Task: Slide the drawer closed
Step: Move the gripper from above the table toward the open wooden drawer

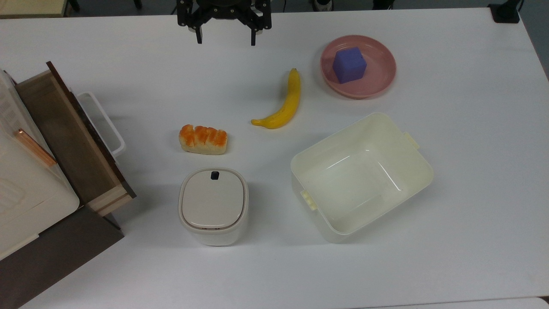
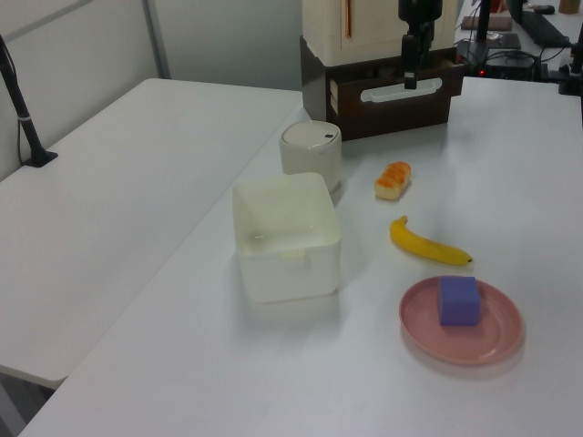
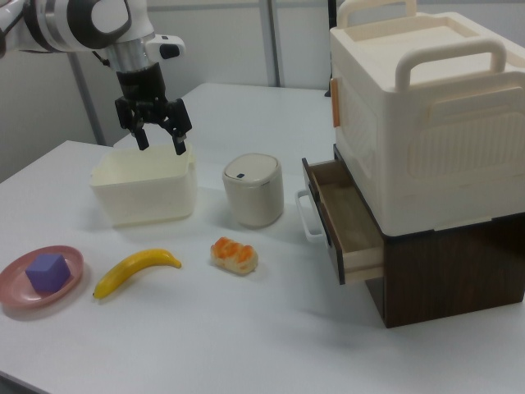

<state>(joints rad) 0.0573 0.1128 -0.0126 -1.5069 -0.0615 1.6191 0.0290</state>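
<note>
The drawer [image 1: 73, 137] stands pulled out from its dark cabinet, well off to the top view's left of my end effector [image 1: 224, 36] and nearer that view's bottom edge; its front panel is dark brown wood, its inside a duller brown, its side edges pale layered wood, and a white loop handle [image 1: 104, 124] juts from the front. My end effector hangs released above the white bench [image 1: 472, 171], its two black fingers spread wide and holding nothing. A ribbed cream appliance [image 3: 426, 115] with a copper bar sits atop the cabinet. Below my end effector in the top view lie a glossy orange-topped bread piece [image 1: 203, 139] and a smooth curved yellow banana [image 1: 283, 103]. Further down stands a rounded cream lidded canister [image 1: 213, 205]. To the top view's right are a pink round plate [image 1: 377, 81] bearing a matte purple cube [image 1: 349, 64], and a smooth cream open plastic tub [image 1: 362, 176].
</note>
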